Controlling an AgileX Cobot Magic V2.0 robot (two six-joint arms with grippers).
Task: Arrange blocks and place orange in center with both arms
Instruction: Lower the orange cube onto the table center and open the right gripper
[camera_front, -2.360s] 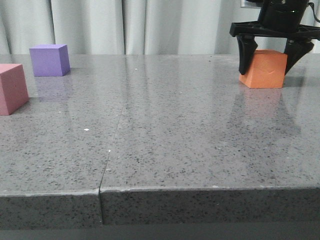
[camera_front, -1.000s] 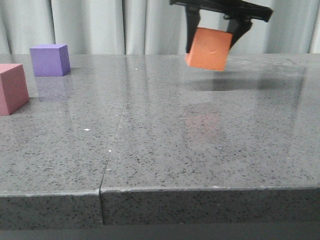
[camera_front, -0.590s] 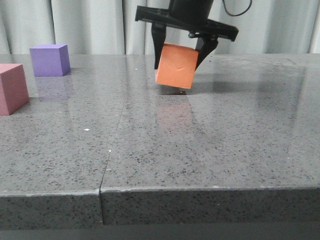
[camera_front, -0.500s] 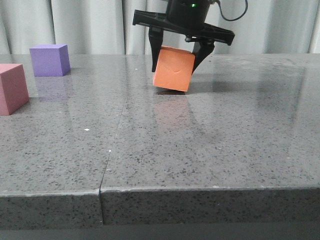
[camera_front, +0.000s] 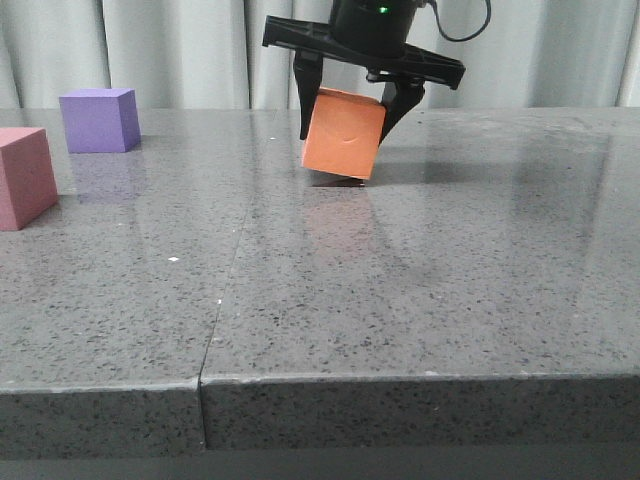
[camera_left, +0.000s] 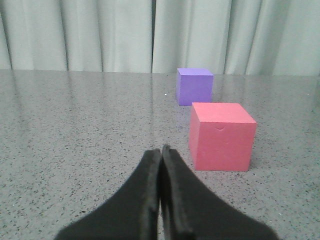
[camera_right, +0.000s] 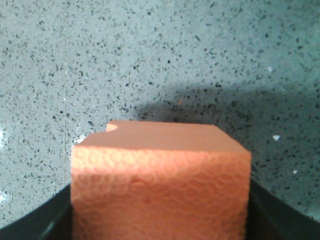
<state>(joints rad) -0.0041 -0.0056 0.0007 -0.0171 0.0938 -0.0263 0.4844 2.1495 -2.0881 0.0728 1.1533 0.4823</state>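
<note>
Obstacles, as I see them: right gripper (camera_front: 345, 105) clamped on the tilted orange cube (camera_front: 343, 134), mid-table toward the back. Pink cube (camera_front: 24, 177) at the left edge; purple cube (camera_front: 98, 120) behind it, apart. My left gripper (camera_left: 161, 151), fingers pressed together, sits near the pink cube. Granite table (camera_front: 420, 290) in front and to the right lies open for passage.

pale pleated curtains (camera_front: 180, 50), glossy grey speckled stone table (camera_front: 400, 300), seam (camera_front: 225, 290) down its top
</note>
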